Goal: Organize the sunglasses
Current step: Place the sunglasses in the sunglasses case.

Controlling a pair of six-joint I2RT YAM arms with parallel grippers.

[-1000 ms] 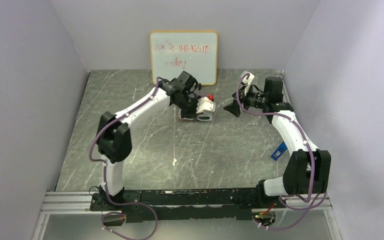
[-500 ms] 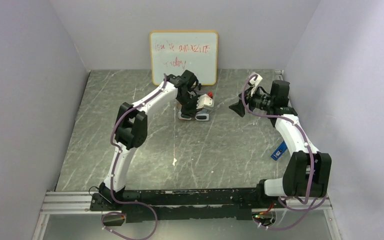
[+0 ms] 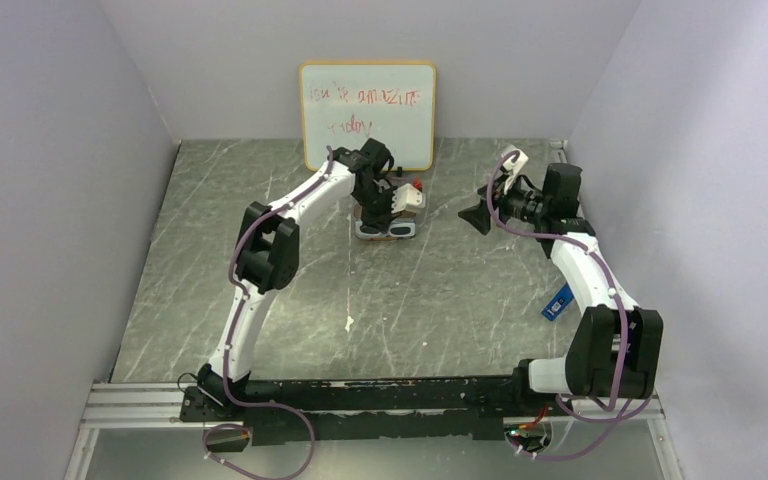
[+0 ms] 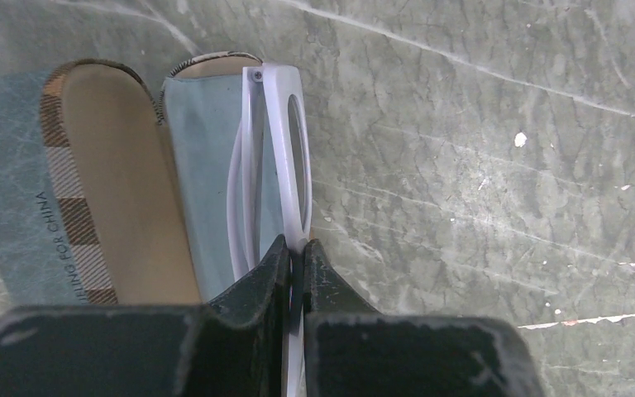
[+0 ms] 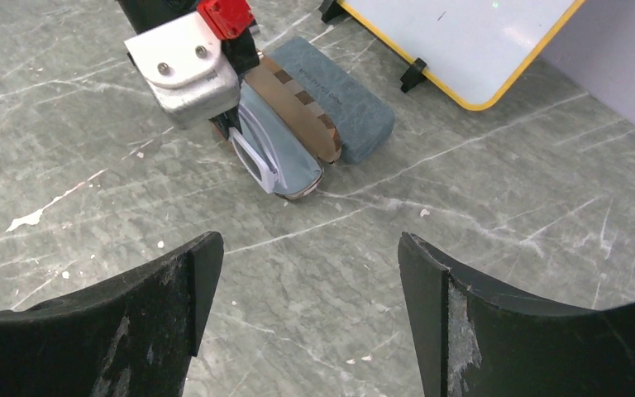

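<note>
The left gripper [image 4: 296, 258] is pinched shut on the folded white-framed sunglasses [image 4: 273, 124], gripping the frame at the middle. It holds them lengthwise over the open plaid case [image 4: 64, 188], along the side of the tray away from the lid and on top of the light-blue cloth [image 4: 202, 165] lining it. From here I can't tell whether the frame is fully bedded down or only resting against the case's edge. A closed grey-blue case [image 5: 339, 103] lies just beside the plaid one, on the lid's side. The right gripper [image 5: 306, 244] hangs above the table [image 5: 504, 207], well apart from the cases, with its jaws spread wide and nothing between them. This looks like the step of laying the white pair into its case. Next I'd expect a gentle settle into the tray, a release, and a straight withdrawal so the glasses aren't dragged out. The lid then needs folding over. No brown pair is in sight.
</note>
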